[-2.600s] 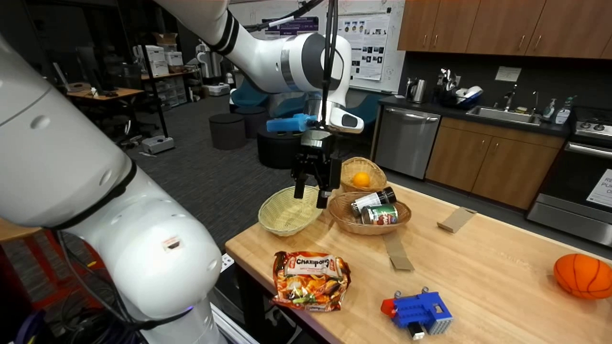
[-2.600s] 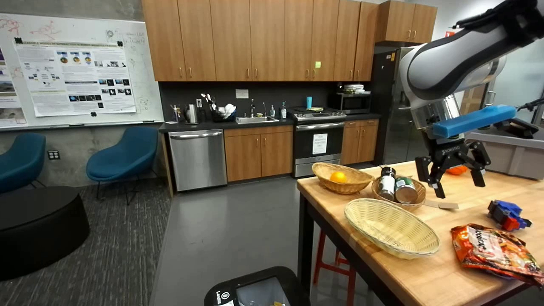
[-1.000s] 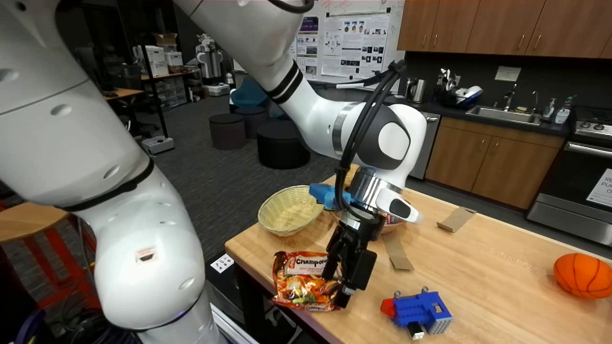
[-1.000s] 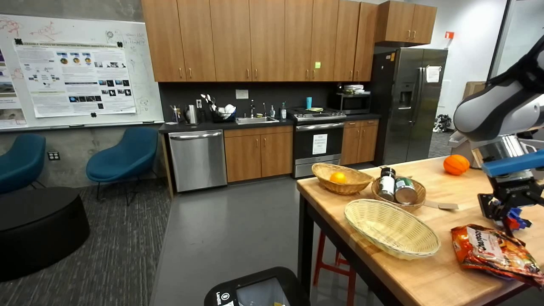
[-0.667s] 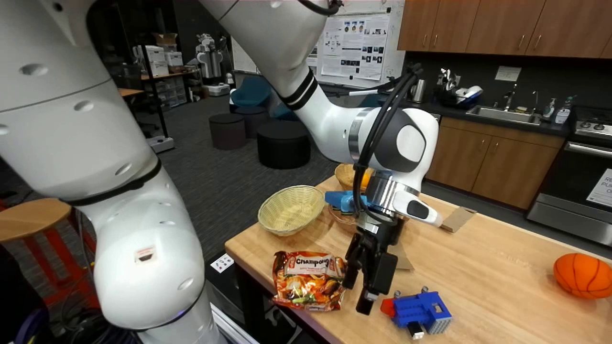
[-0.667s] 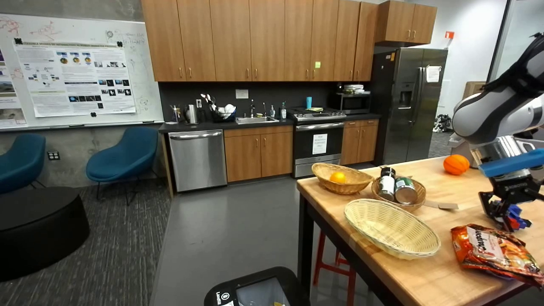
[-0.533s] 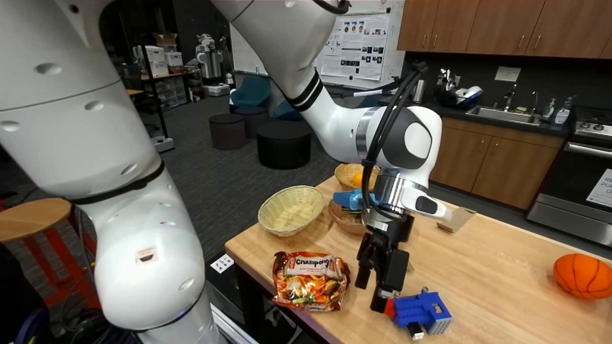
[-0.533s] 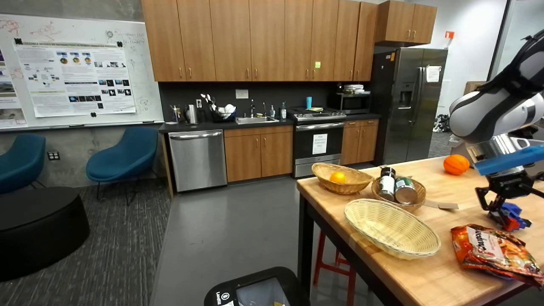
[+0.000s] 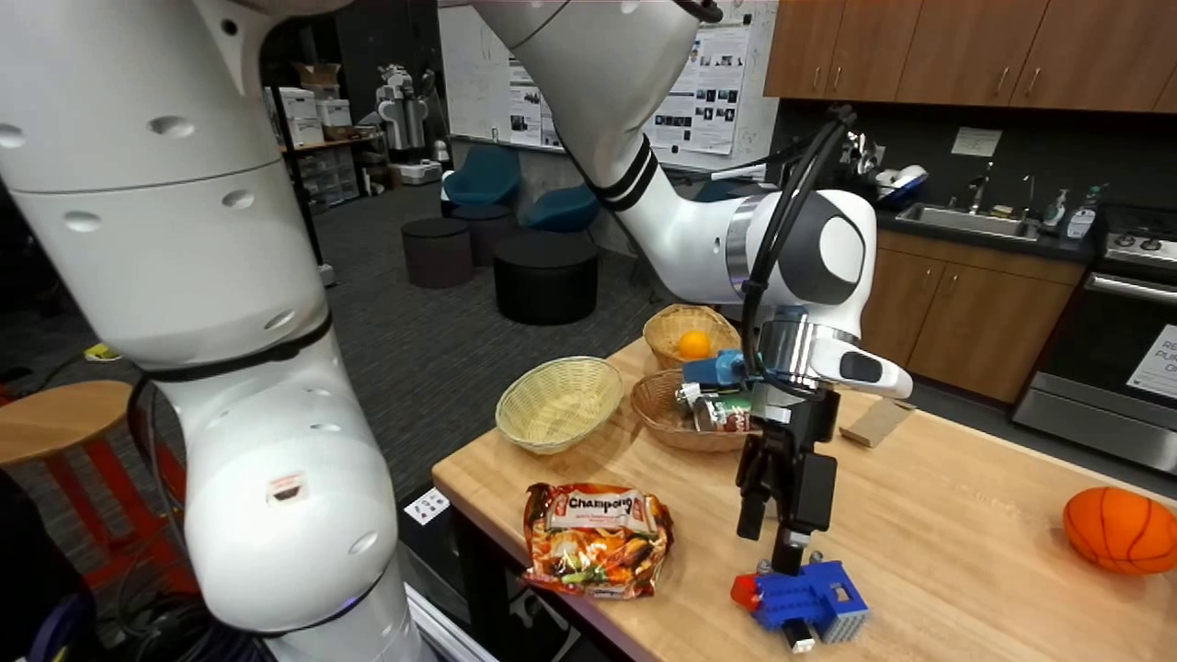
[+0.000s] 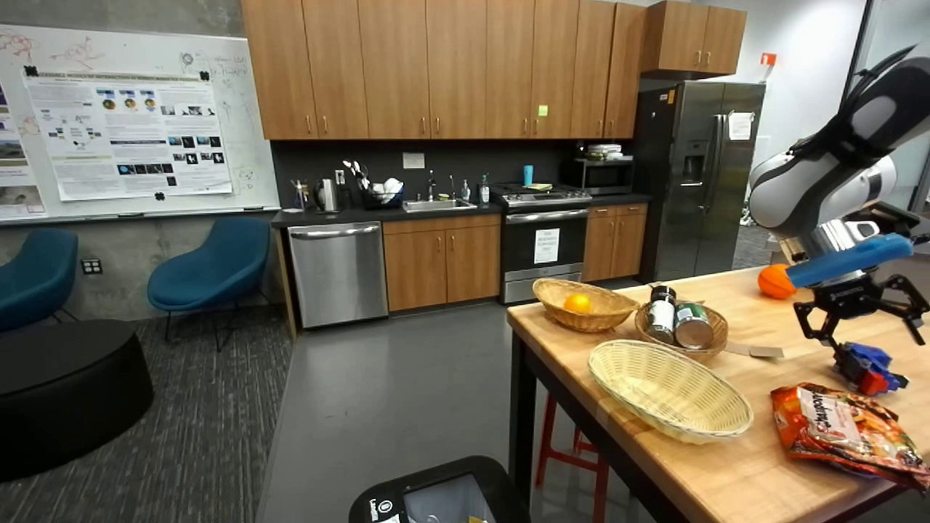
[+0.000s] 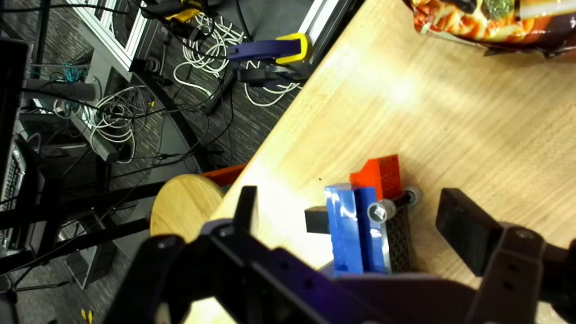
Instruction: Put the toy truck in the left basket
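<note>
Awaiting its load at the left of the bench (image 9: pixel 975 524) in an exterior view, the pale basket (image 9: pixel 552 414) sits well apart from the truck (image 9: pixel 798 596); the bag (image 9: pixel 598 542) is just right of the basket and nearer the camera. Farther right, the truck lies on the bench, red nose (image 9: pixel 746 591) to the left: a small end, possibly loose, and likely a poor place to pull. Next come the grey hubs (image 11: pixel 381 211), jutting from one flank in the wrist view, where they could keep a finger from seating flat. Above is the hand (image 9: pixel 769 549), its fingers spread and holding nothing, one to each side of the blue body with a gap at both; whether a tip brushes the top cannot be told. The body's middle, pinched square across its narrow width, looks the surest hold, probably with the fingers lower down its sides. Hard, glossy plastic suggests a light, stiff load that may slip if caught askew; a steady, moderate squeeze should serve, since bricklike parts may pop off sooner than bend. Far right, the ball (image 9: pixel 1120 530) rests well apart from the truck.
</note>
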`<move>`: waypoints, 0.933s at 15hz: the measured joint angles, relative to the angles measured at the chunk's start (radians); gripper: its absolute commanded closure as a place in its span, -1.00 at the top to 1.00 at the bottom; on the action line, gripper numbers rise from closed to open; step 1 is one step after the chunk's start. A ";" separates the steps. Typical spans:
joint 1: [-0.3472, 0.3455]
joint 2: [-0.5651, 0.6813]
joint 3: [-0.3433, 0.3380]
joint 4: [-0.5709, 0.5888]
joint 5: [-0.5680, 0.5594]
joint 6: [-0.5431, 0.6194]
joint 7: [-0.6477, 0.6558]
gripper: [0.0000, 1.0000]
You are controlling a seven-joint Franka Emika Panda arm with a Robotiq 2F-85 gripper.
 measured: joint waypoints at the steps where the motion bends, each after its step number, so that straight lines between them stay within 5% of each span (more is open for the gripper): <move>1: 0.002 0.008 -0.002 0.002 0.000 0.000 0.003 1.00; 7: 0.004 0.058 -0.044 -0.049 0.000 0.021 0.029 1.00; 8: 0.004 0.073 -0.051 -0.064 0.000 0.037 0.035 0.50; 10: 0.006 0.087 -0.057 -0.069 -0.002 0.047 0.039 0.38; 14: 0.032 0.088 -0.057 -0.067 -0.001 0.060 0.041 -0.18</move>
